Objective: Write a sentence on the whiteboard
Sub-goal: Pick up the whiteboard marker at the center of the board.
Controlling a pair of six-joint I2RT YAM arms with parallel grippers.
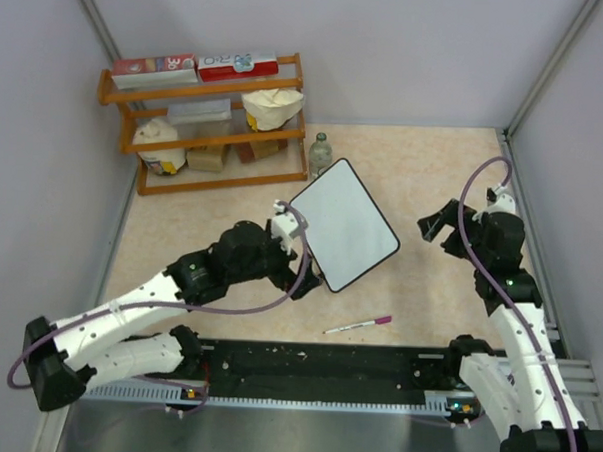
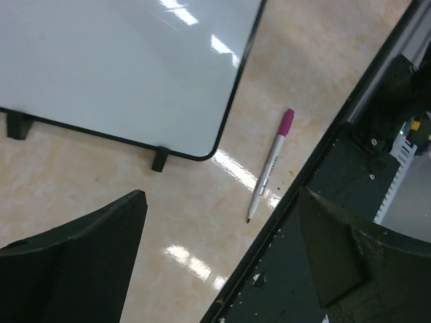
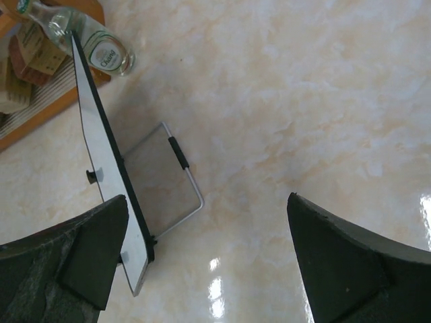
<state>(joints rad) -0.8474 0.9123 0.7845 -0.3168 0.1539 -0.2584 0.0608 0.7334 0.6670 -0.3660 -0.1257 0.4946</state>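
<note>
A pink-capped marker (image 1: 358, 326) lies by the front rail. The left claw (image 2: 222, 195), fingers apart, hangs just beside the whiteboard (image 1: 344, 226), which stands propped mid-table with a plain white face. The right claw (image 3: 207, 198) is spread too, gripping nothing. Behind the board is a bottle (image 1: 321, 153) whose label reads "Chang". On the shelf (image 1: 207, 91), a red box (image 1: 155, 65) reads "30".

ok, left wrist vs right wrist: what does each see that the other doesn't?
Left wrist only: the blank front face of the whiteboard, the pink-capped marker lying beside it, and the black base rail. Right wrist only: the board nearly edge-on with its wire stand, a glass bottle, and a corner of the wooden shelf. Both: the whiteboard and the beige tabletop.
</note>
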